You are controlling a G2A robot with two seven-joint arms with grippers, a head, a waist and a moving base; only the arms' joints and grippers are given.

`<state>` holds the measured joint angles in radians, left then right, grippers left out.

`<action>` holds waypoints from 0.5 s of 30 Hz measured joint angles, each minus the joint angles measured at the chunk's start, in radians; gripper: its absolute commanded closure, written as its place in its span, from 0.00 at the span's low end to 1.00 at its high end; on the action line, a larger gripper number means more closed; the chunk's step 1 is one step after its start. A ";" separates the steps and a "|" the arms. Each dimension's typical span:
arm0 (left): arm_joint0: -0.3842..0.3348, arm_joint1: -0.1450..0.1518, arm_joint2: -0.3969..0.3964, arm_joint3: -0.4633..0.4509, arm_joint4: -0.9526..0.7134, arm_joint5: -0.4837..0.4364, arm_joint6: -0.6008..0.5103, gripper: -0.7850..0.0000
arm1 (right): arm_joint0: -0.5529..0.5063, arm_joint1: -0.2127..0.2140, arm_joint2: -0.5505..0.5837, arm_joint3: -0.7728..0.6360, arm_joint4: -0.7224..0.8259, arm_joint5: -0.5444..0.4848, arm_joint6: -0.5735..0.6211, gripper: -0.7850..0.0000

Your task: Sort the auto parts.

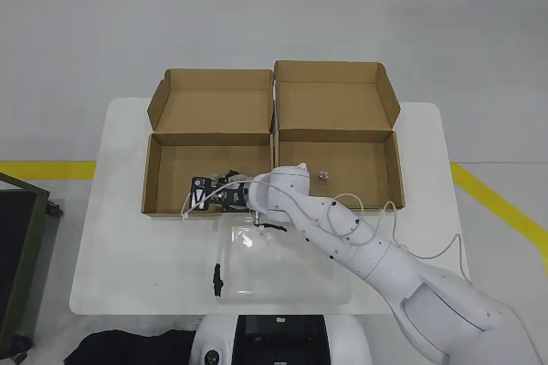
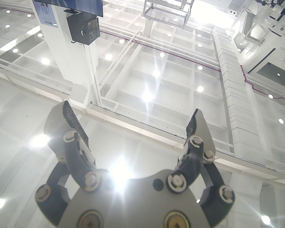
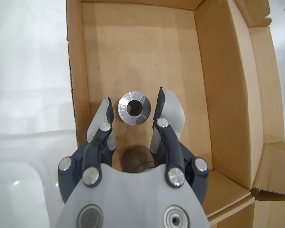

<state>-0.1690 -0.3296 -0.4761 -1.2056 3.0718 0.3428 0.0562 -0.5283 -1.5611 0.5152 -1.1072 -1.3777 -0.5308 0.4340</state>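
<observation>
My right gripper (image 3: 133, 106) hangs above the left cardboard box (image 1: 169, 173), high over its floor. Its fingers stand open on either side of a shiny metal sleeve (image 3: 134, 108) with a round bore, and a thin gap shows at each pad. From above, the right gripper (image 1: 205, 194) sits near the box's front wall, with the arm reaching in across the table. A small metal part (image 1: 324, 174) lies in the right cardboard box (image 1: 384, 169). My left gripper (image 2: 133, 119) points up at the ceiling, open and holding nothing.
Both boxes stand side by side at the back of the white table (image 1: 119, 228), lids folded back. A clear plastic tray (image 1: 292, 274) sits at the front middle, with a small black piece (image 1: 217, 278) at its left edge. A dark cart (image 1: 9, 246) stands left of the table.
</observation>
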 measured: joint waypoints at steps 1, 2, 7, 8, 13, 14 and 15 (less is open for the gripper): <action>0.000 0.000 0.000 0.000 0.000 0.000 0.000 0.00 | -0.001 0.001 0.008 -0.007 0.000 0.002 -0.005 0.53; 0.000 0.000 0.000 0.000 0.000 0.000 0.000 0.00 | -0.003 0.003 0.016 -0.016 -0.001 0.004 -0.011 0.53; 0.000 0.000 0.000 0.000 0.000 0.000 0.000 0.00 | -0.028 0.022 0.081 -0.096 0.000 0.006 -0.033 0.46; 0.000 0.000 0.000 0.000 0.000 0.000 0.000 0.00 | -0.037 0.027 0.094 -0.117 -0.002 0.004 -0.034 0.39; 0.000 0.000 0.000 0.000 0.000 0.000 0.000 0.00 | -0.130 0.064 0.178 -0.285 -0.018 -0.005 -0.030 0.10; 0.000 0.000 0.000 0.000 0.000 0.000 0.000 0.00 | -0.152 0.072 0.194 -0.317 -0.018 -0.012 -0.029 0.04; 0.000 0.000 0.000 0.000 0.000 0.000 0.000 0.00 | -0.182 0.082 0.216 -0.360 -0.019 -0.021 -0.027 0.00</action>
<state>-0.1690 -0.3296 -0.4761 -1.2056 3.0718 0.3428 0.0562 -0.7107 -1.4790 0.7316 -1.4668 -1.3970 -0.5521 0.4066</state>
